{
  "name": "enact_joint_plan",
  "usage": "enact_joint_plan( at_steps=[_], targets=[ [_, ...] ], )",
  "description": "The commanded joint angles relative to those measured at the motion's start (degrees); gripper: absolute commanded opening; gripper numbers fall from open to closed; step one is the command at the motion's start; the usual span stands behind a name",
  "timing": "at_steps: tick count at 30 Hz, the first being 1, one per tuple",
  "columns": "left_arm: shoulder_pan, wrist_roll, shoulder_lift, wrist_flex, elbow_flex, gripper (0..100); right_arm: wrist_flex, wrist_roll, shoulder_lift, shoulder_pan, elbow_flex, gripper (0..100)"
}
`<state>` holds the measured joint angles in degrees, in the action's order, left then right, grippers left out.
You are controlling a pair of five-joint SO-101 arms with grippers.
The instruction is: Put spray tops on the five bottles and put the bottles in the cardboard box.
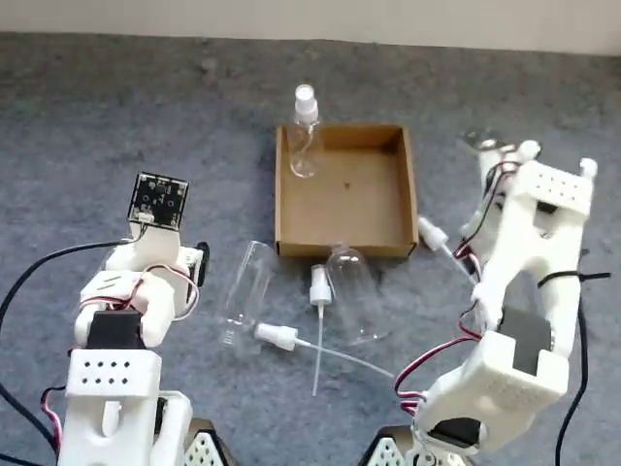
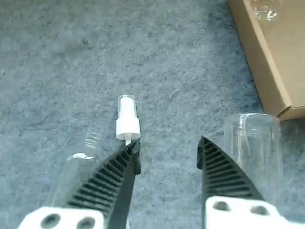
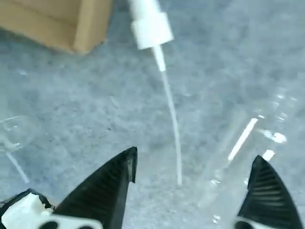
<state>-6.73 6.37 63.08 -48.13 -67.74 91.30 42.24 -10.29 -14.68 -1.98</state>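
Left jaws are apart above a white spray top; right jaws are apart above a long-tubed spray top. One capped clear bottle stands in a corner of the cardboard box; an uncapped bottle lies on the grey desk.

The high view looks down from a fixed spot above the grey bench, far enough off to take in the whole work area, with the cardboard box near its middle. The left wrist view looks down past its own jaws from close above the bench and shares one corner of the box with the high view. The right wrist view sits nearer still, facing over its jaws toward another box corner and the spray top beside it.
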Motion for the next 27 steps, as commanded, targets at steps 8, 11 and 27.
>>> enact_joint_plan(
  at_steps=[8, 11, 27],
  targets=[
    [-0.8, -0.5, -0.5, 0.9, 0.3, 15, -16.0, -0.4, 3.2, 0.6, 20.8, 24.8],
    [-0.8, -0.5, -0.5, 1.1, 0.2, 15, -17.3, -0.3, 3.2, 0.6, 21.8, 12.0],
    [-0.7, -0.6, -0.3, 1.6, -0.6, 15, 0.1, -0.4, 13.1, -5.3, -1.1, 0.3]
  ],
)
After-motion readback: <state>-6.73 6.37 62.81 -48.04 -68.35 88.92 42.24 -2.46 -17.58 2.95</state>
